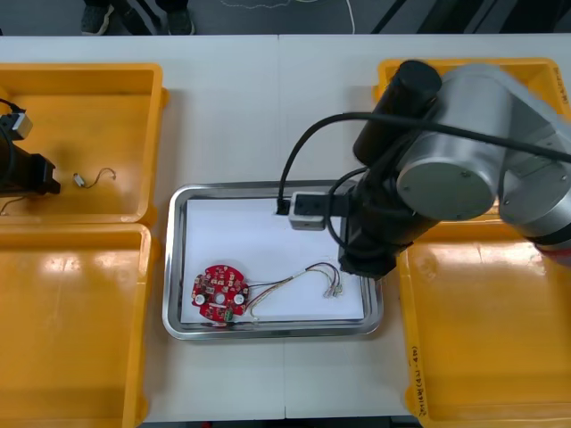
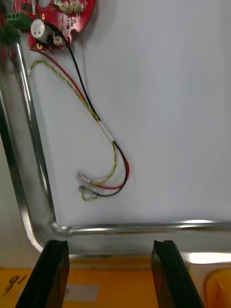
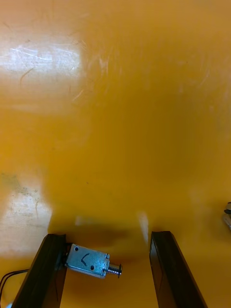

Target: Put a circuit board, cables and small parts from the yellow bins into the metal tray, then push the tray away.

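- The metal tray (image 1: 176, 267) sits mid-table between the bins, white inside.
- The round red circuit board (image 1: 220, 292) lies flat in the tray's near-left part. In the right wrist view you get just a slice of it (image 2: 57, 19), cut off at the frame edge.
- The red and yellow cable (image 1: 290, 283) runs from the board across the white floor with a black strand alongside (image 2: 115, 149). Its loose ends curl close to the tray's rim.
- The right gripper (image 2: 110, 243) has its fingers spread wide with nothing between them. The tips hang just outside the tray's rim, over an orange bin edge.
- The right arm (image 1: 464, 152) is bent over the far-right yellow bin (image 1: 393, 71), forearm angled down to the tray's right side. In the front view the wrist hides its fingers from you.
- The left gripper (image 3: 108, 238) is low inside the far-left yellow bin (image 1: 134, 107), fingers apart.
- A small metal part (image 3: 91, 261) lies on the bin floor, touching the inner face of one finger and well clear of the other, so it is not clamped.
- Thin black wires show beside that finger and are cut off at the frame edge.
- In the front view, the left arm (image 1: 27, 174) enters at the left edge. A small part with a thin wire (image 1: 82, 180) lies just beside it.
- Another metallic bit (image 3: 227, 214) is cut off at the frame edge; you cannot tell what it is.
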